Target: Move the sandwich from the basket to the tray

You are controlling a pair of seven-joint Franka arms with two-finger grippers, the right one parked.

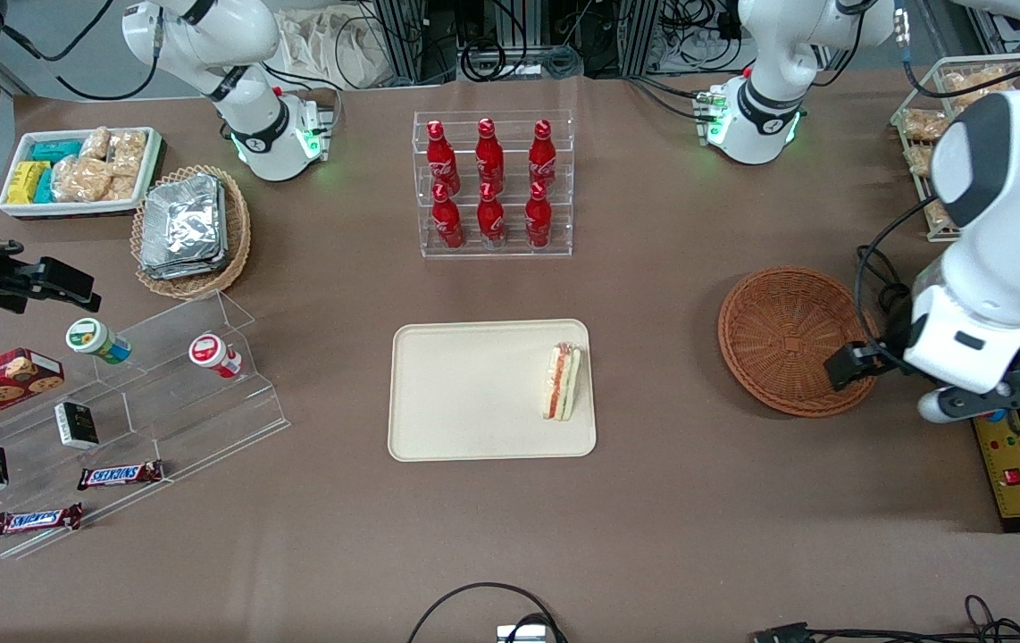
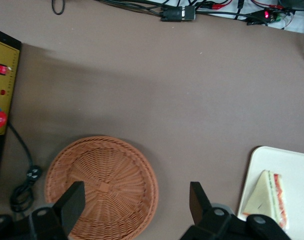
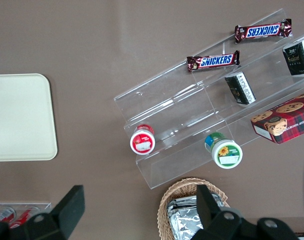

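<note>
The sandwich (image 1: 563, 381), a clear-wrapped white wedge with red and green filling, lies on the cream tray (image 1: 474, 393) near the tray edge that faces the basket. It also shows in the left wrist view (image 2: 269, 197), on the tray (image 2: 291, 165). The round reddish-brown basket (image 1: 787, 339) is empty and stands beside the tray, toward the working arm's end; it also shows in the left wrist view (image 2: 102, 185). My left gripper (image 1: 851, 364) hangs above the basket's rim, open and empty. Its two fingers stand wide apart in the left wrist view (image 2: 137, 202).
A clear rack of red bottles (image 1: 492, 183) stands farther from the front camera than the tray. A yellow control box (image 1: 1015, 473) and cables lie beside the basket at the table edge. A tan basket of foil containers (image 1: 188, 228) and an acrylic snack stand (image 1: 135, 402) are toward the parked arm's end.
</note>
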